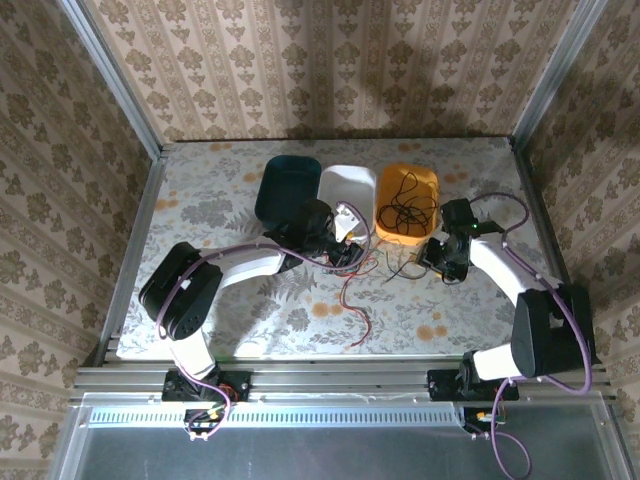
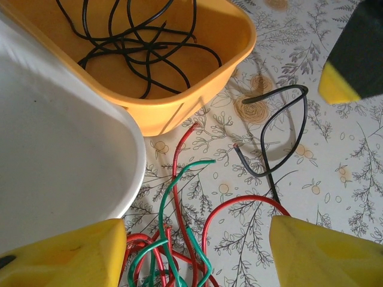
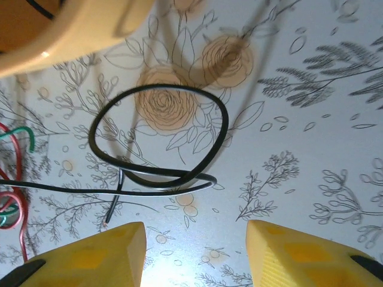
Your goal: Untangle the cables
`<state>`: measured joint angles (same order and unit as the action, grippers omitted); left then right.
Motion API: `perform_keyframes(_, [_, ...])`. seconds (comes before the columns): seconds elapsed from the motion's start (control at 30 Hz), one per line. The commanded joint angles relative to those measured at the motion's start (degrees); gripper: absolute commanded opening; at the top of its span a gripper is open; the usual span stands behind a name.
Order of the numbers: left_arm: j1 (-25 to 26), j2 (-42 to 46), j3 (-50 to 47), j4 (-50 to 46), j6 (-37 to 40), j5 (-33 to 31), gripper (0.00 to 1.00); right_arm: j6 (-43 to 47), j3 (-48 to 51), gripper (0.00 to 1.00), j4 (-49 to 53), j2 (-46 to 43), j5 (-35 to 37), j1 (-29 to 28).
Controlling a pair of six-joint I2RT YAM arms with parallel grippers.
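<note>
Left tool (image 2: 197, 257) is open, pads wide apart, w/ the red cable (image 2: 178, 156) and green cable (image 2: 170, 191) bunched on the worktop (image 2: 335, 179) between them; nothing is pinched. It prob. hovers there bc that red/green knot is the bit not yet separated.

Right tool (image 3: 194, 257) is open too and empty. It points at a loose black cable (image 3: 158, 128) lying in a loop on the floral cloth, just beside the orange bin (image 3: 66, 30). My guess is that's its next pick, hence the low, close approach.

More black cable (image 2: 134, 45) sits coiled inside the orange bin, so the plan looks like one colour per bin. White bin (image 2: 60, 155) touches the orange one, and the dark bin (image 1: 288, 188) is at the left end of the row.

Hard to read:
- Lower part of the red/green tangle is cut off at the frame edge in the left wrist view, so I can't tell how the strands cross.
- From above, the left arm covers part of the white bin and most of the knot.
- One thin black strand runs out of the right wrist view twd the red; touching or not, can't tell.
- Dark bin's inside is too dark to make out.
</note>
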<state>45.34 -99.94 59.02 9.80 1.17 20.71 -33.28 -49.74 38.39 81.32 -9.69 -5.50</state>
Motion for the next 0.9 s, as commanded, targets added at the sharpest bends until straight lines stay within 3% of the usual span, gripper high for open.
perform_keyframes(0.0, [0.15,1.28,-0.72,0.41,0.22,-0.3,0.65,2.57,-0.17,0.48,0.39,2.14,-3.05,0.14])
perform_keyframes(0.27, [0.22,1.61,-1.16,0.13,0.06,-0.76,0.66,3.08,-1.89,0.46,-3.02,9.43,0.83,0.14])
perform_keyframes(0.47, [0.11,1.5,-1.35,0.14,0.19,-1.02,0.66,2.98,-2.32,0.37,-5.65,12.86,5.04,-0.12])
perform_keyframes(0.53, [0.05,1.59,-1.76,0.01,0.18,-1.02,0.66,2.69,-2.05,0.31,-6.13,13.59,6.03,-0.46])
perform_keyframes(0.7, [-0.5,2.2,-3.62,-0.04,0.06,-1.11,0.66,2.78,-1.19,0.05,-6.91,13.14,7.03,-0.82])
perform_keyframes(0.77, [-0.63,2.21,-4.22,-0.18,0.06,-1.11,0.66,2.78,-0.56,0.0,-6.85,11.74,7.94,-0.83])
perform_keyframes(0.87, [-0.67,2.12,-4.63,-0.25,0.12,-1.2,0.66,1.94,0.79,0.0,-6.55,8.12,10.33,-0.83])
